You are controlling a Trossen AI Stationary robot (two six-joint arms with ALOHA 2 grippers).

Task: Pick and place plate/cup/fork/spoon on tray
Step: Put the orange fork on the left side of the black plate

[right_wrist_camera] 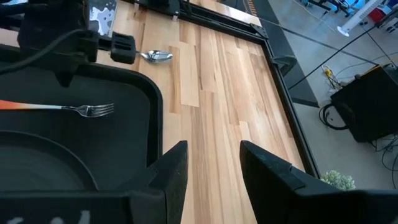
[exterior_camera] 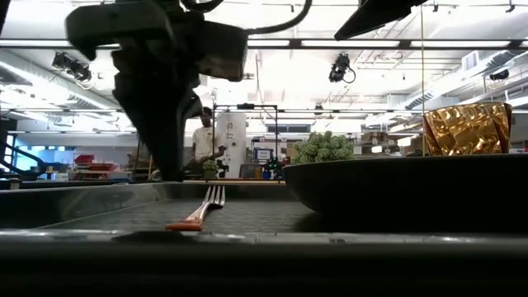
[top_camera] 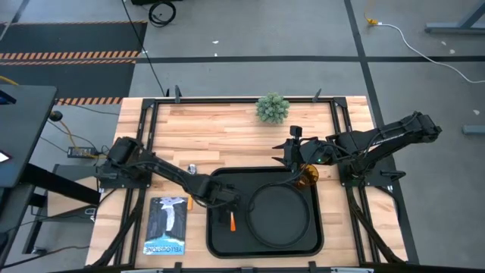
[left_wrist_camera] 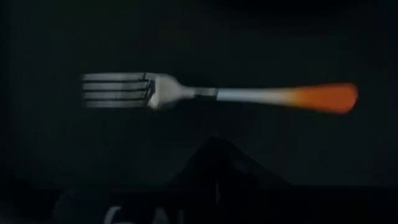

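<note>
Wooden slats make up the surface, with a workshop hall stretching behind it and a person standing far off. On the near half lies the tray, and the fork rests flat on its left part, tines toward the far edge, orange handle toward the near edge, free of any grip. Beside it on the tray sits the plate. The cup stands in the tray's far right corner, and the spoon lies on bare wood by the tray's far left corner, near a booklet.

The left gripper hovers low over the tray just above the fork, its jaws pressed together and empty; that arm stretches in from the left edge, nearly flat. The right gripper hangs by the cup with its jaws parted around nothing, arm bent in from the right edge.

My worry: the left gripper, being so low, could clip the fork or the tray rim as it turns toward the spoon. The right one could tip the light cup against the rim.
</note>
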